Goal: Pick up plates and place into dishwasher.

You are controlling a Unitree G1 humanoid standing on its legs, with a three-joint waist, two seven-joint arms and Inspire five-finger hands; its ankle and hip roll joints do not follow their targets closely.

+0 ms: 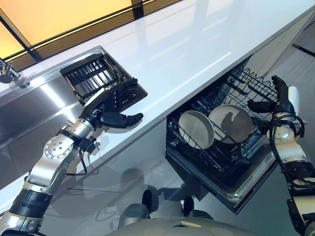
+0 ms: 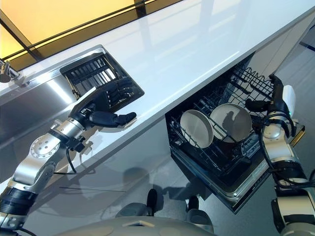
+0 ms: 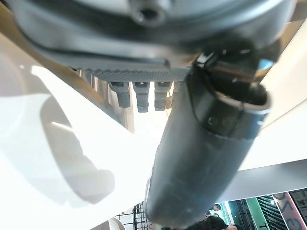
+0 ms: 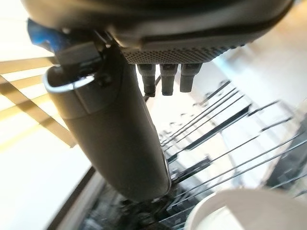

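While both eye views show two plates point(image 1: 196, 129) racked, wrist views confirm left hand point(image 1: 116, 105), right hand point(image 1: 276, 101) seemingly relaxed.

We see the left robot hand point(image 1: 112, 104) extended, fingers straight, thumb out; the right robot hand point(image 1: 275, 102) raised, fingers relaxed, empty.

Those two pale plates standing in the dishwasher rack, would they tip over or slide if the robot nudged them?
The plates stand on edge between the wire tines of the rack, so they would probably rock, not fall. They look rigid and glossy, likely slippery to grip. If ceramic, they could chip against each other.
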